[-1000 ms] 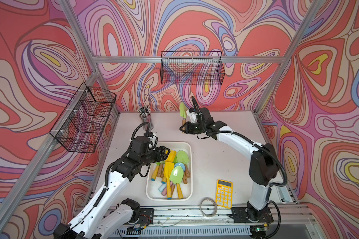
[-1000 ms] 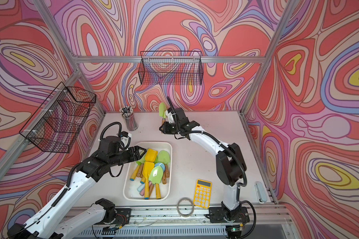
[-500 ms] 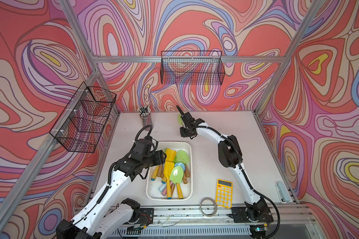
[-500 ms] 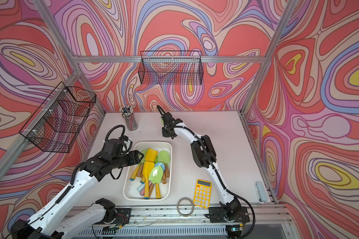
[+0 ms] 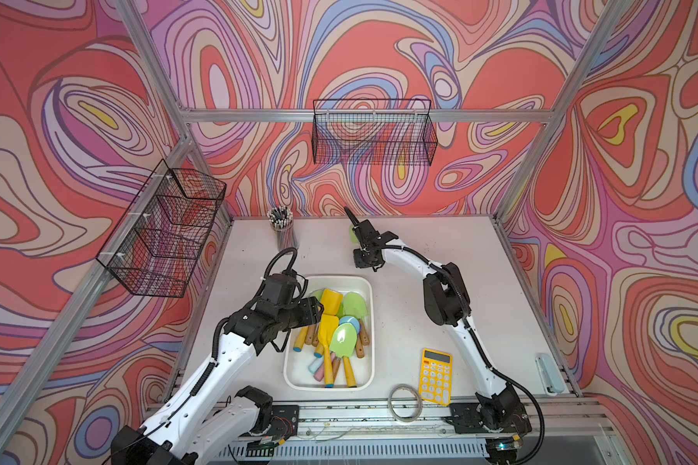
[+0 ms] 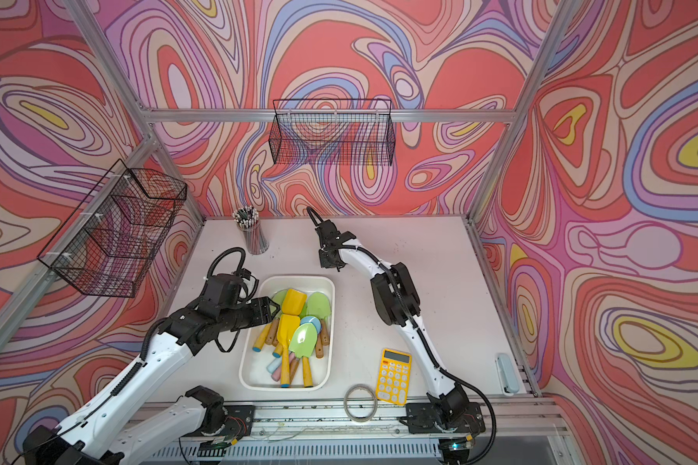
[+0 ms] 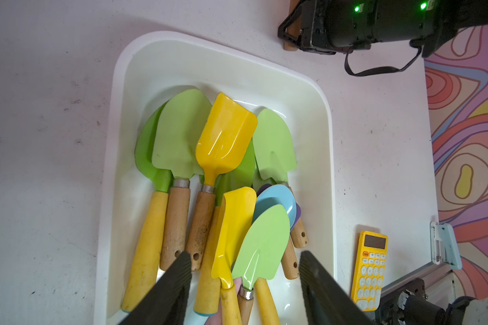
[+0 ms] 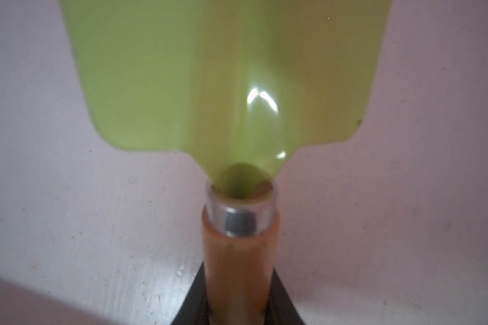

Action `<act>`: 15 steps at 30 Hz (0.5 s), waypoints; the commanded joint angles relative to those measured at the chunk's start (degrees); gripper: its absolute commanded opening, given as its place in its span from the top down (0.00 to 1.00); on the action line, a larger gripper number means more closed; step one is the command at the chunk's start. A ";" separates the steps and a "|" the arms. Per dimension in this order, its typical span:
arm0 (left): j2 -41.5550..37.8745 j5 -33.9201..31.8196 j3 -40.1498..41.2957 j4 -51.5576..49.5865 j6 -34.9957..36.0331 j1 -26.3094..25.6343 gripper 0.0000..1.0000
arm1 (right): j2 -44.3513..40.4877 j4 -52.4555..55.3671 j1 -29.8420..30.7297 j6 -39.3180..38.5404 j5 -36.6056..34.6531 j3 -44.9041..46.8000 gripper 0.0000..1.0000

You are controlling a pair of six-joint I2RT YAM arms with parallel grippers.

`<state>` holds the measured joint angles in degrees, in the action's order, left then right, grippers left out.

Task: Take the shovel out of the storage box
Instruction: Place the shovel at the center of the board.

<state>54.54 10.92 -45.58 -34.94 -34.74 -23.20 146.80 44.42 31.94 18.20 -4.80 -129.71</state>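
The right pincer (image 8: pixel 238 298) grips the green shovel (image 8: pixel 226 73) by its handle, blade straight ahead, over the table (image 5: pixel 460 241) just beyond the storage box (image 5: pixel 351 278); the left pincer (image 7: pixel 244 261) gapes empty above it.

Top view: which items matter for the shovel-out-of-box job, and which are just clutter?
In play: storage box, shovels piled in it, green shovel held by the right gripper outside the box, left gripper with fingers open over the box.

Lying about: yellow calculator, tape roll, pencil cup, wire baskets.
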 commanded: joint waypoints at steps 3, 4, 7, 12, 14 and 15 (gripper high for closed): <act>-0.01 0.46 0.49 -0.61 -0.66 0.27 0.36 | 2.55 0.18 -0.09 -0.12 -0.99 -1.22 0.74; 0.03 0.49 0.57 -0.61 -0.66 0.27 0.36 | 2.55 0.12 -0.04 -0.06 -0.89 -1.16 0.74; 0.21 0.59 0.76 -0.57 -0.51 0.27 0.36 | 2.61 0.05 -0.09 0.04 -0.60 -1.16 0.73; 0.47 0.92 0.94 -0.23 -0.81 0.26 0.36 | 2.18 0.17 -0.04 0.02 0.07 -0.96 0.69; 0.61 1.01 1.02 0.01 -0.87 0.27 0.36 | 1.91 0.10 -0.05 0.13 0.24 -0.81 0.69; 0.64 1.06 1.02 0.09 -0.94 0.27 0.36 | 1.83 0.10 -0.04 0.17 0.23 -0.81 0.69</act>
<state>54.87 11.57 -45.21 -34.94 -34.98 -23.20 147.15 44.14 31.94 18.31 -4.69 -130.19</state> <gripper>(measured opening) 0.641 0.312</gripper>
